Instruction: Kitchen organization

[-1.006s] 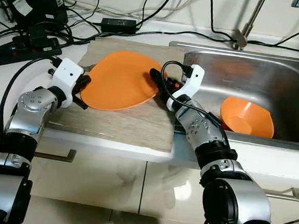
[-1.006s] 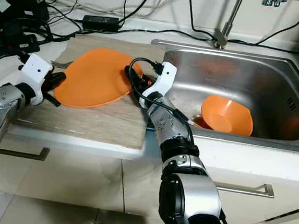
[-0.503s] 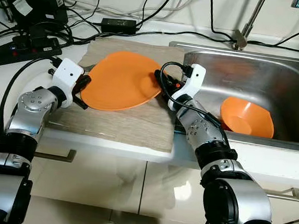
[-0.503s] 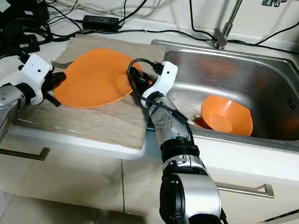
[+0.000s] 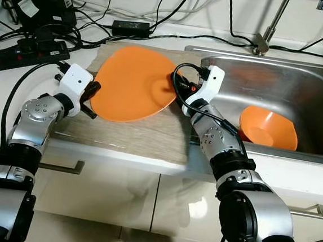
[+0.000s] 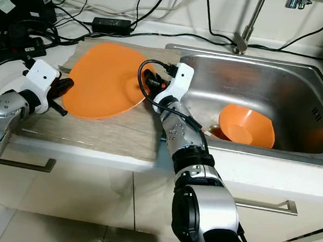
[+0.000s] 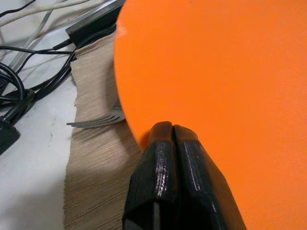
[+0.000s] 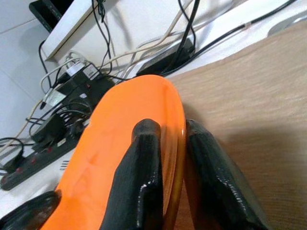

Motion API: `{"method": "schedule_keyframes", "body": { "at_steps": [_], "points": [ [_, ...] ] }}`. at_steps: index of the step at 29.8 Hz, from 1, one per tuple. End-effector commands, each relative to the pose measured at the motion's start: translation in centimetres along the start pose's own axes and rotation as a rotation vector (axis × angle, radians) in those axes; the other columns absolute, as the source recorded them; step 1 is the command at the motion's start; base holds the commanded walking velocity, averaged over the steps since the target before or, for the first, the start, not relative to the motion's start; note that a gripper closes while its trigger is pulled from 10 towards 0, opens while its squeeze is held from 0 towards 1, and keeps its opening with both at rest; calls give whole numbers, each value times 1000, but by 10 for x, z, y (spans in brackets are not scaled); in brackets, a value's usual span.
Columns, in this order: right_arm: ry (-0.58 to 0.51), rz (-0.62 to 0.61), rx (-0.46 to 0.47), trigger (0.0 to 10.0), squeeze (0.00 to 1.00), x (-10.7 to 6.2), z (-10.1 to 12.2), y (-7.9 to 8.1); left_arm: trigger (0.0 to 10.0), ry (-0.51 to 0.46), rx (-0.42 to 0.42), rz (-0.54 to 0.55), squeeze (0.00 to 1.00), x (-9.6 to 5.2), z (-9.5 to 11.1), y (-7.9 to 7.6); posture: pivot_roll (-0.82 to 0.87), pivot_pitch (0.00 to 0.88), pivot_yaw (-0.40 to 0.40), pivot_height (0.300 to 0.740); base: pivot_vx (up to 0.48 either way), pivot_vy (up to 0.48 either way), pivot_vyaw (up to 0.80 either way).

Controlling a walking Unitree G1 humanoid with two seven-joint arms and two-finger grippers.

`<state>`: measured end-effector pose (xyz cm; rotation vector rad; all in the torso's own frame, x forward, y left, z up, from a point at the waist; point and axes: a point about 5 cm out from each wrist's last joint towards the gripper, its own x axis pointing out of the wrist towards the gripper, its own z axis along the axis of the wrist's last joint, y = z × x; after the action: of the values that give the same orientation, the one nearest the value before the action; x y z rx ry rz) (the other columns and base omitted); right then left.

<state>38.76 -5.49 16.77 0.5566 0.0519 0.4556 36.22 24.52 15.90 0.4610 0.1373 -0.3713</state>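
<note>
White desk (image 5: pixel 4 107), mat (image 5: pixel 143 133). Right gripper grasping plate (image 5: pixel 133 84); lift level toward sink (image 5: pixel 299 93).

one orange plate (image 5: pixel 133 83), one orange bowl (image 5: pixel 268 128), one fork (image 7: pixel 96 121), one wooden board (image 5: pixel 138 133), one sink (image 5: pixel 289 81)

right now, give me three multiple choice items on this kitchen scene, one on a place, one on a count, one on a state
1. Where is the orange bowl?
A. in the sink
B. on the mat
C. on the floor

2. How many claws grip the orange plate?
A. none
B. one
C. two

3. How does the plate sit?
A. flat on the mat
B. tilted up off the mat
C. upside down in the sink

Answers:
1 A: it lies inside the steel sink.
2 B: only the right claw clamps the rim.
3 B: its far edge is raised above the woven mat.
</note>
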Motion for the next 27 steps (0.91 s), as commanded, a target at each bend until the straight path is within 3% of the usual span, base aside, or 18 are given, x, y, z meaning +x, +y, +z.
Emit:
{"method": "schedule_keyframes", "body": {
  "at_steps": [1, 9, 13, 14, 27],
  "points": [
    [-26, -30, -76, 0, 0, -3, 8, -9, 10000, 153, -26, -38, 0, -5, -32, -11, 56, 31, -12, 740, 0, 0, 0],
    [-59, -63, -86, 0, 0, -3, 18, -15, 10000, 155, -21, -36, 0, -5, -33, -12, 52, 33, -11, 740, 0, 0, 0],
    [-52, -70, -88, 0, 0, -3, 14, -15, 10000, 103, -39, 14, 0, 0, -19, -8, 54, 36, -12, 740, 0, 0, 0],
    [-46, -72, -88, 0, 0, -3, 12, -15, 10000, 57, -54, 30, 1000, 3, -9, -6, 55, 37, -12, 740, 0, 0, 0],
    [-31, -75, -87, 0, 0, -4, 7, -16, 10000, -105, -92, 95, 1000, 12, 28, -3, 52, 37, -9, 740, 0, 0, 0]
  ]
}}
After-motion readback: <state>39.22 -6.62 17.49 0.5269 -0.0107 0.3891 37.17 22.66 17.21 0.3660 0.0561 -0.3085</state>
